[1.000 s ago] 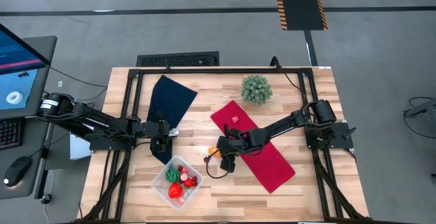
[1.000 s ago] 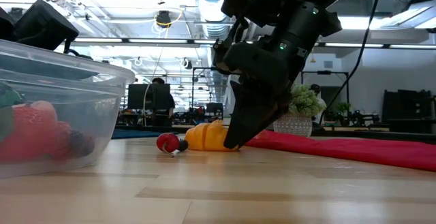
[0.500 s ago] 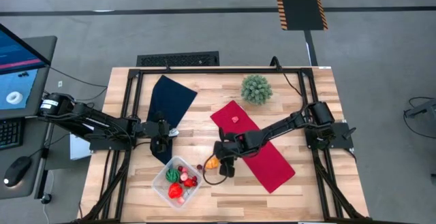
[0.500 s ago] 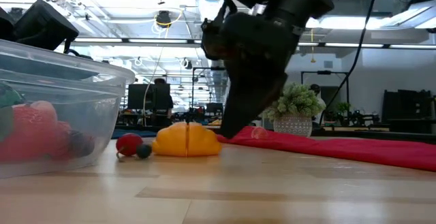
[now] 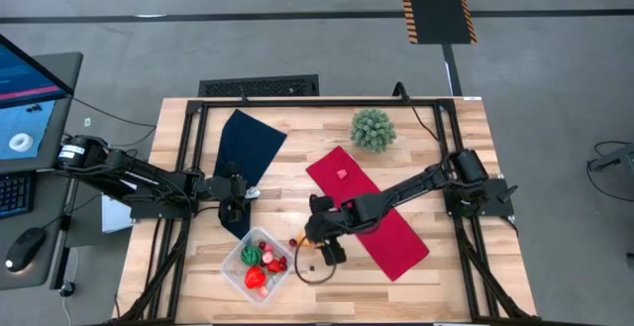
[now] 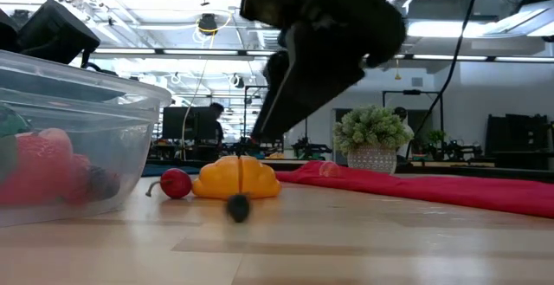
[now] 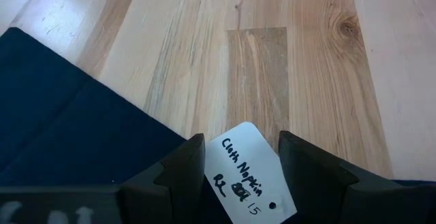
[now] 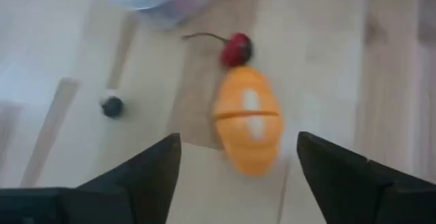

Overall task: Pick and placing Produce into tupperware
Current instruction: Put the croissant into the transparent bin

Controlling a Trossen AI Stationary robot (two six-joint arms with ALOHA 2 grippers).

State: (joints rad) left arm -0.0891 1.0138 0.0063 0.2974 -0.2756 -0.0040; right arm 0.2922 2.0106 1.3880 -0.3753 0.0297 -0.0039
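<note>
Produce sits loose on the counter [image 5: 416, 296] right under my right tool [image 8: 238, 173], whose fingers stand wide apart with nothing between them. Just ahead of the fingertips lies the orange toy fruit [image 8: 248, 129], an egg-shaped piece with a seam across its middle, and touching its far end is a small red cherry [image 8: 236, 49] with a thin stem. A dark berry [image 8: 112, 105] rests apart from both, off to one side. Beyond the cherry, the tupperware [image 5: 258, 264] already holds several red and green pieces.

I judge the orange fruit to be hollow plastic: light, stiff and smooth, so it will likely skid or roll if I nudge one end. I would straddle it across its narrow width, near the seam, and close gently. The seam suggests two halves that may part under a hard squeeze, though I cannot confirm that. The cherry and berry look round and tiny; either could roll away at a touch, so the fingertips need to come down squarely on both sides.

In the low view the orange fruit [image 6: 236, 179], the cherry [image 6: 175, 183] and the berry [image 6: 237, 208] all rest on the wood.

My left tool [image 7: 237, 166] waits over the dark blue cloth [image 7: 61, 122], fingers part-way apart either side of a white label [image 7: 246, 173], not gripping it.
</note>
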